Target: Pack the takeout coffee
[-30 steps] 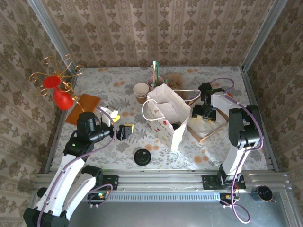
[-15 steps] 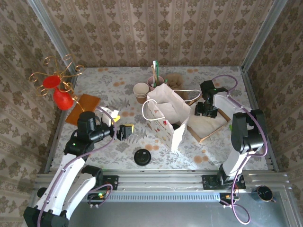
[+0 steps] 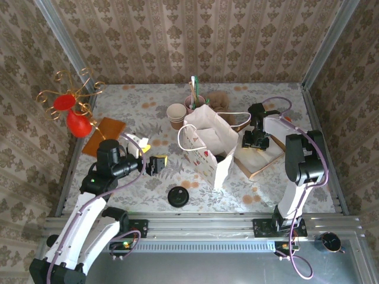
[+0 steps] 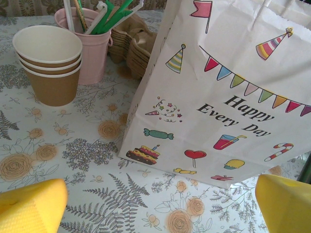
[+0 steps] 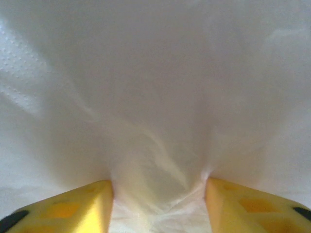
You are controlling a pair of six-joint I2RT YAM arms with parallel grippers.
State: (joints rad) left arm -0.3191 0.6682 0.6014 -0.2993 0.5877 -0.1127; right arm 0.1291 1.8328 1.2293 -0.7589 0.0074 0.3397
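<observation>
Takeout coffee (image 3: 220, 157) apparently inside white bag (image 3: 195, 142); white napkin on tray still being grasped.
Left gripper (image 3: 158, 164) spread; right gripper (image 3: 253, 141) at bag's right, grip indeterminate.

Floral table (image 3: 130, 103), white paper bag (image 3: 207, 145), stacked cups (image 3: 176, 115), wooden tray (image 3: 266, 160)

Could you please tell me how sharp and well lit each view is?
Top external: sharp, evenly lit across the table. Left wrist: bag print and cups crisp, yellow left fingers blurred at the bottom corners. Right wrist: white material pressed close, soft and washed out, right fingers out of focus.
</observation>
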